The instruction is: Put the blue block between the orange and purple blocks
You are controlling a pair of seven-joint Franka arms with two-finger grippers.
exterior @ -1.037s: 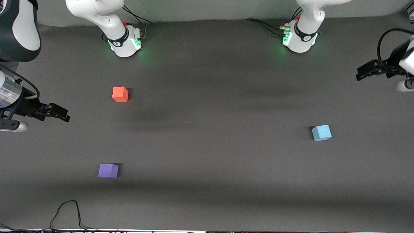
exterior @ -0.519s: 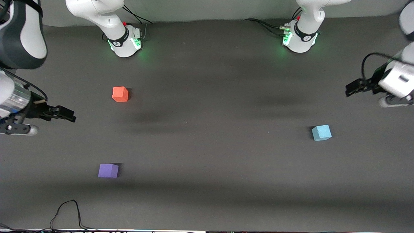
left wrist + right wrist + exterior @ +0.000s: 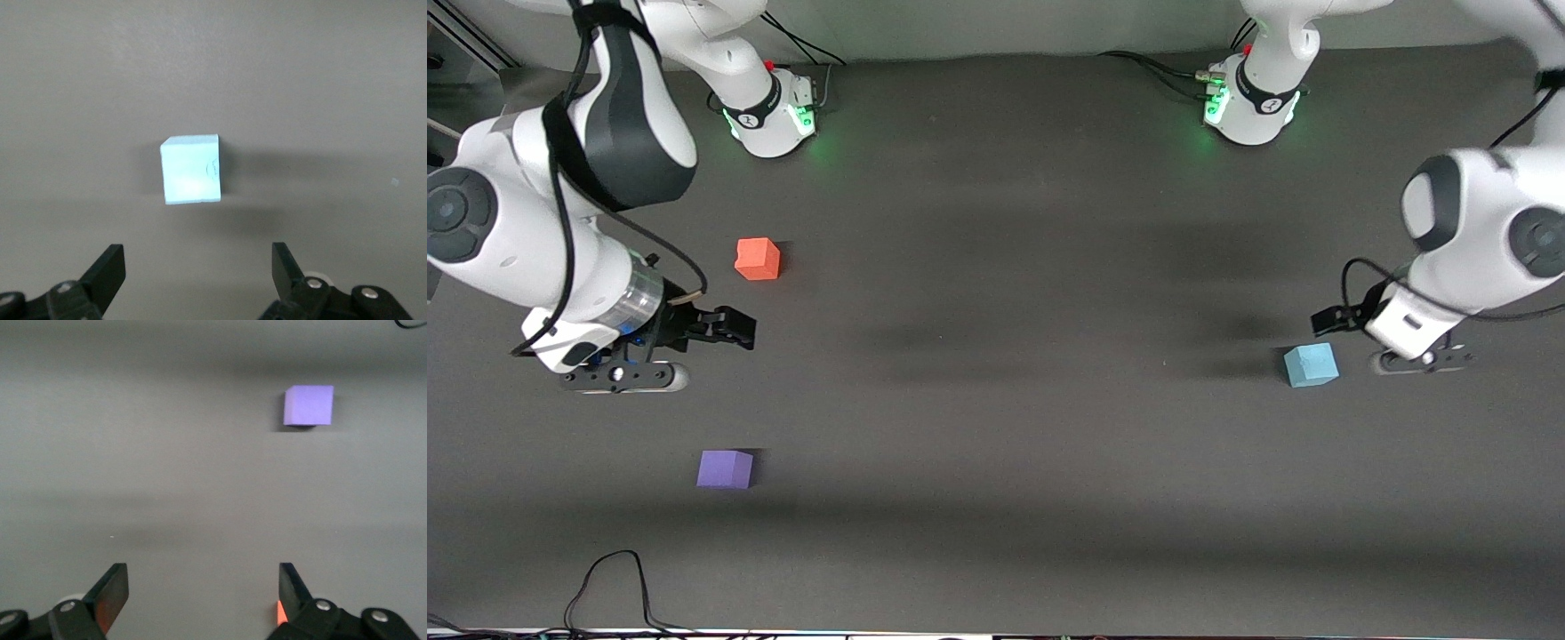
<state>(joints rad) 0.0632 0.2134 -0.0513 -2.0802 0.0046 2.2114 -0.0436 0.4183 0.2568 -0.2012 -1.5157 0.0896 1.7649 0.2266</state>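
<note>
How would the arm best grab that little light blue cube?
Probably from straight above, pinching two opposite flat side faces of the blue cube. It sits flat and alone on the table, nothing crowding its sides. The left gripper is over the table beside it with fingers open wider than the cube.

Blue block (image 3: 1311, 364): light sky-blue. Orange block (image 3: 758, 259): orange-red. Purple block (image 3: 725, 468): violet. Table (image 3: 1014, 267): dark grey. Arms (image 3: 1476, 222): white, black joints. Bases (image 3: 1249, 102): green lights.
</note>
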